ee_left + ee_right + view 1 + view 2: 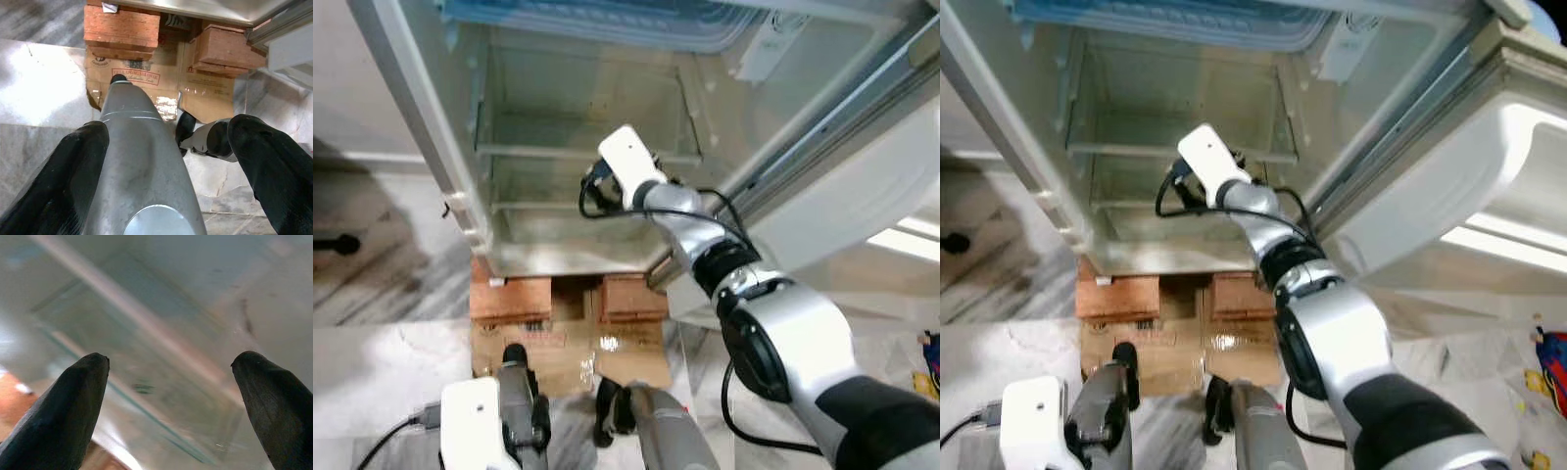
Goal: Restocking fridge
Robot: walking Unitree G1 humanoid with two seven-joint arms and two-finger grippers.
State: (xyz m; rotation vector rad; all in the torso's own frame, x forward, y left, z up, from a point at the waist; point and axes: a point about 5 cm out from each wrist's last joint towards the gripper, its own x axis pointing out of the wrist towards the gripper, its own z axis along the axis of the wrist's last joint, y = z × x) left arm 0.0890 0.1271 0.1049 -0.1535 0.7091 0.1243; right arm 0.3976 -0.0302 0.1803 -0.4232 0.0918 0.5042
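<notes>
Head stereo pair: looks down into open fridge point(587, 147). Left wrist: close, faces cardboard point(146, 83) on floor. Right wrist: close, faces fridge shelves.

Home kitchen, open fridge point(578, 147) on bricks point(514, 297), marble floor point(382, 372)

Fridge point(440, 176) with its door point(862, 186) swung wide open on the right, pale grey walls inside, clear glass shelves point(578, 152) with nothing on them, a blue-edged shelf point(587, 20) at the top, bottom edge sitting on red bricks point(514, 297)
</notes>
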